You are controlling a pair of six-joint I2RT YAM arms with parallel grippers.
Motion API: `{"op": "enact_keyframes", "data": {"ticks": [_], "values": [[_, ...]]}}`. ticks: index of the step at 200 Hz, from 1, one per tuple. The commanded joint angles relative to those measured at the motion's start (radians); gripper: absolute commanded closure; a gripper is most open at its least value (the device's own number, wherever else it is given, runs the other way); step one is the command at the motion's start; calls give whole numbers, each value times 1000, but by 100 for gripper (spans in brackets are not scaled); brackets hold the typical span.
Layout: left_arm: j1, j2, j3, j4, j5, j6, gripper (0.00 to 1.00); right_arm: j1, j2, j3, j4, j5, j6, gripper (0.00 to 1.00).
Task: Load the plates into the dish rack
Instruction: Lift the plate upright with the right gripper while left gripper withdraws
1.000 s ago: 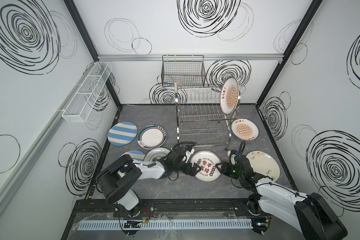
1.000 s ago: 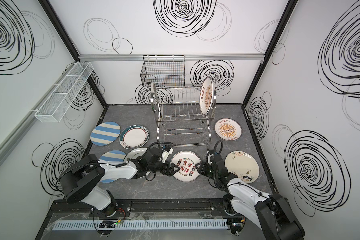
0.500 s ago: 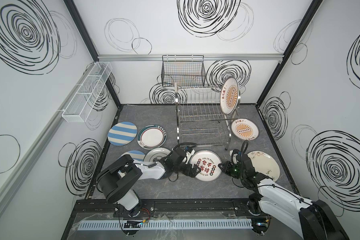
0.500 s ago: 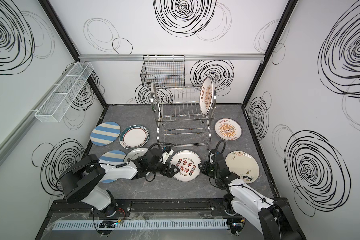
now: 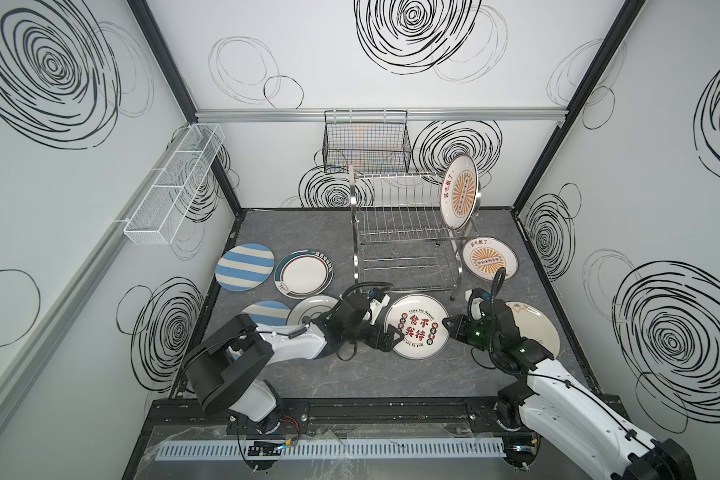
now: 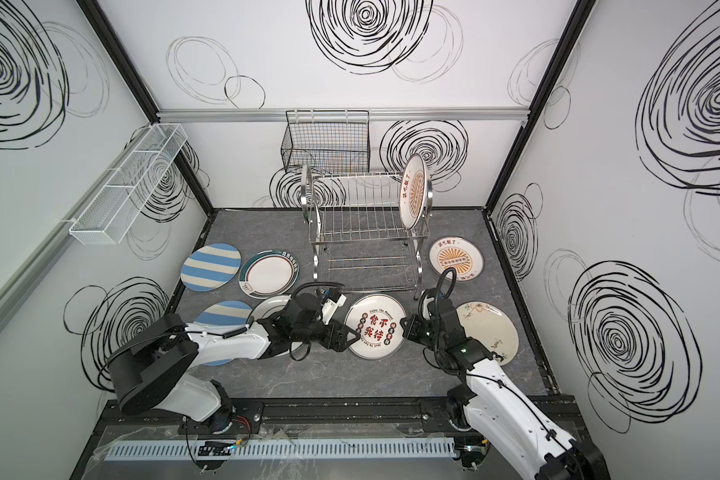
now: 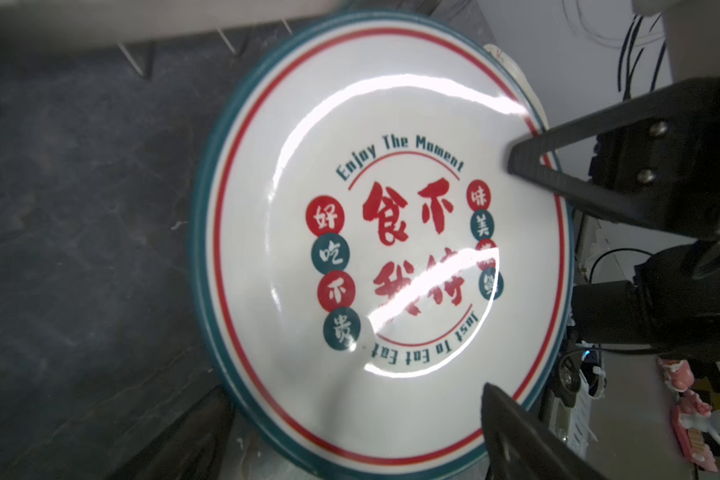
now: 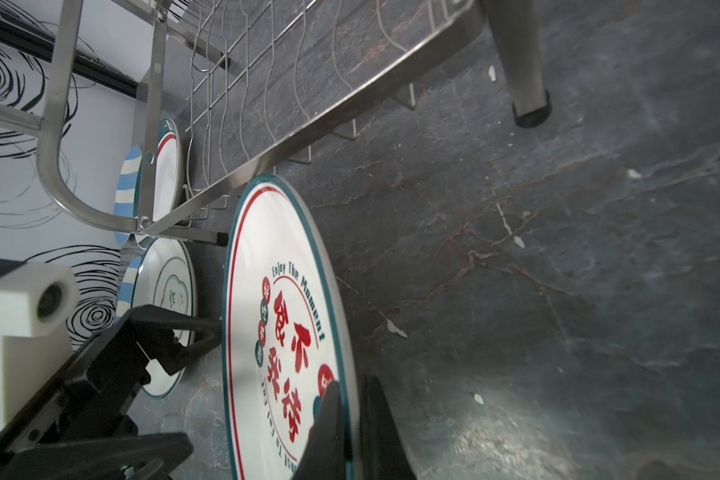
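Change sits on the right side; notes run left to right. Jaws of the left gripper (image 5: 391,337) stand apart, one fingertip against the left rim of the character plate (image 5: 416,326), seemingly bracing it. This plate is held up off the table (image 5: 350,382) just before the dish rack (image 5: 404,232), slightly nearer it than before. Jaws of the right gripper (image 8: 352,388), apart a second ago, now pinch the plate's right rim, one finger on its face and one behind. Judgement: grasp made, move toward a free slot comes next; one sunburst plate (image 5: 459,192) already stands in the upper tier. Left arm half covers a striped plate (image 5: 267,312) and a pale plate (image 5: 308,311).
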Motion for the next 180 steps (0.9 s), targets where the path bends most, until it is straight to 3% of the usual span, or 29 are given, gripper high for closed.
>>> {"op": "enact_keyframes", "data": {"ticks": [1,68,124,180], "values": [[43,-81,0,-24,4,0,4,-13,-19,104,-75,4,-66,100],[201,-280,-4,-232,1,15,4,-12,34,296,-293,-21,-204,100],[419,-416,61,-387,116,64,4,18,54,397,-277,-212,-254,100],[534,-434,151,-509,118,191,4,209,181,644,-320,-57,-304,100]]}}
